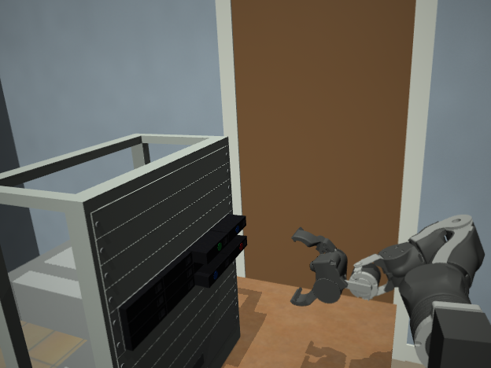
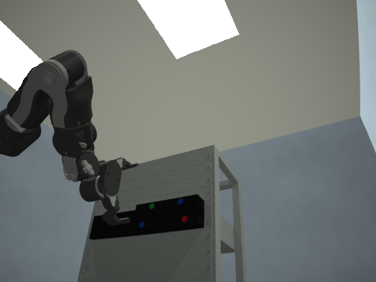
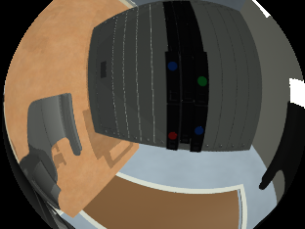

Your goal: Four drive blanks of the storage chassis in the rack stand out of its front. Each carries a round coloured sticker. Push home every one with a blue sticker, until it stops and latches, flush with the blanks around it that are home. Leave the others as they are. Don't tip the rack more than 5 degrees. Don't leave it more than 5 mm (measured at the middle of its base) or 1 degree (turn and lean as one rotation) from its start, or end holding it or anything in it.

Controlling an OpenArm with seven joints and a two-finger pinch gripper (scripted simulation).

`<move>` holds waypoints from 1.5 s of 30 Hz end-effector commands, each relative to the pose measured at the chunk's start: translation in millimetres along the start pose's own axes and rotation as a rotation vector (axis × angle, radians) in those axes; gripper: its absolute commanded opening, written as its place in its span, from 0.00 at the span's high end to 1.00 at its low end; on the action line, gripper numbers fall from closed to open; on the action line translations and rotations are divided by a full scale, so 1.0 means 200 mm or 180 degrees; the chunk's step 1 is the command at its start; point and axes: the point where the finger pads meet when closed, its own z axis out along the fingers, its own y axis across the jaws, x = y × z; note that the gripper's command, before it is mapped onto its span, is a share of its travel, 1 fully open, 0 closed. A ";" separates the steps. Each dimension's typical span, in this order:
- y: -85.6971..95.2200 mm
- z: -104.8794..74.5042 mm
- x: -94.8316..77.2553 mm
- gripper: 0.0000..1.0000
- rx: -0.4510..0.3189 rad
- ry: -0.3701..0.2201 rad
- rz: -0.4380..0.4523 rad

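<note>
A brown door (image 1: 323,119) backs the rack (image 1: 75,218). Both blue-sticker blanks (image 1: 215,274) stand proud of its front, well apart from the fingers (image 1: 302,237) (spread wide, holding nothing), which face them, probably lining up a push.

I count one rack (image 1: 75,222) with one storage chassis (image 1: 158,292) in its front. Four drive blanks stand proud of it. Stickers: two blue (image 2: 180,200) (image 2: 141,224), one green (image 2: 151,206), one red (image 2: 184,219). One arm, one hand (image 1: 303,265), two fingers. One brown door (image 1: 321,130). Two bright ceiling panels (image 2: 188,24) overhead in my exterior view.
</note>
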 end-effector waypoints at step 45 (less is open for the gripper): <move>0.04 -0.03 -0.07 0.00 0.0108 0.0112 -0.0011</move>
